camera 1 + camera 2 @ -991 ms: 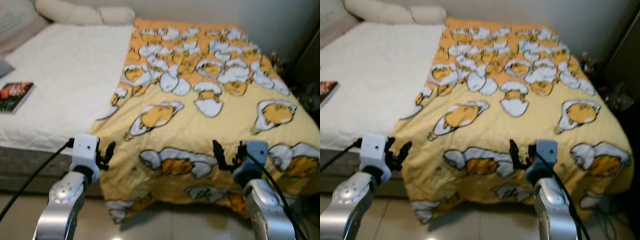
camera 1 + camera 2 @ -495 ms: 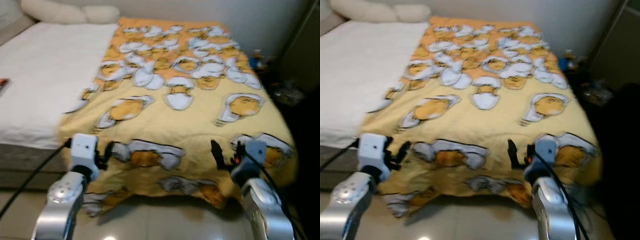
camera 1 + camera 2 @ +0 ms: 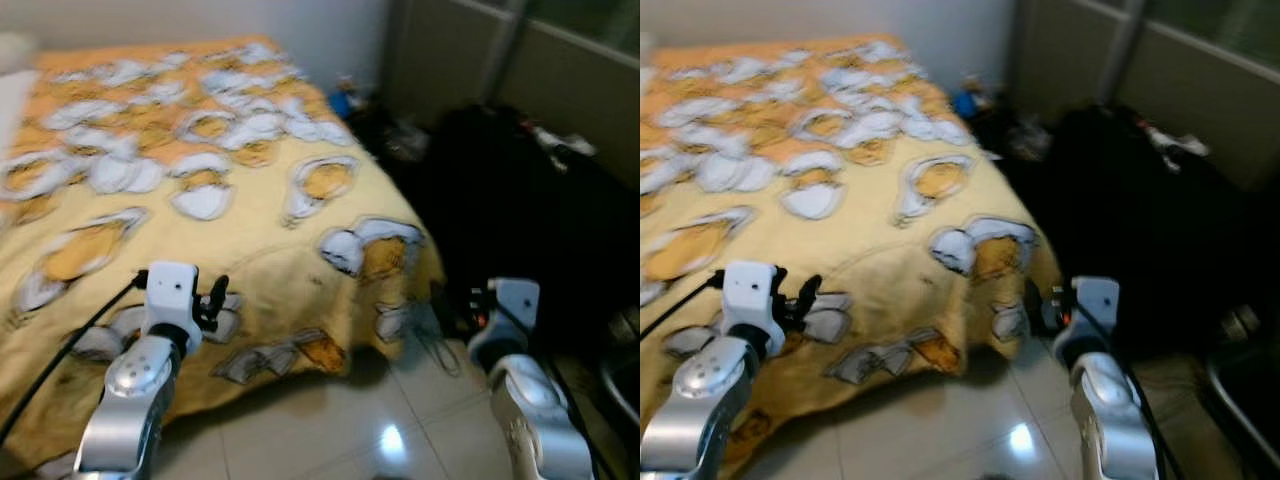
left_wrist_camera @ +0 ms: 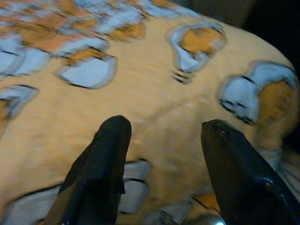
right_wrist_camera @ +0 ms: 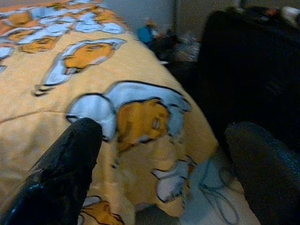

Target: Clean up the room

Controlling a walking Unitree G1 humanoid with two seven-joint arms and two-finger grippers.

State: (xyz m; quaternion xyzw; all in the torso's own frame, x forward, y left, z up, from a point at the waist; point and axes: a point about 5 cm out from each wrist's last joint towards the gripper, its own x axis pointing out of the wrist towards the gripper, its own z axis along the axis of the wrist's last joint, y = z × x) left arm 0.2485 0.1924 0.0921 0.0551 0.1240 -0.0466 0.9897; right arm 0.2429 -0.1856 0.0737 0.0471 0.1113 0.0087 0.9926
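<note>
Surveying the room appears to be the step in hand: the bed (image 3: 200,200) under its yellow blanket (image 3: 250,240) fills ten o'clock, dark clutter (image 3: 520,200) two o'clock, tiled floor (image 3: 330,430) open at six. Left gripper (image 4: 161,154) and right gripper (image 5: 164,159) hover with jaws wide apart, holding nothing; next, choose an item.

One bed (image 3: 60,400) stands in the room, covered by one yellow blanket (image 3: 250,230) printed with many white-and-orange cartoon figures, too blurred and too many to count exactly. Two silver arms reach into view, each ending in one gripper: the left gripper (image 4: 161,140) and the right gripper (image 5: 161,140), each with two black fingers held apart. One large black heap (image 3: 520,220) lies beside the bed. One small blue object (image 3: 342,101) sits near the wall.
</note>
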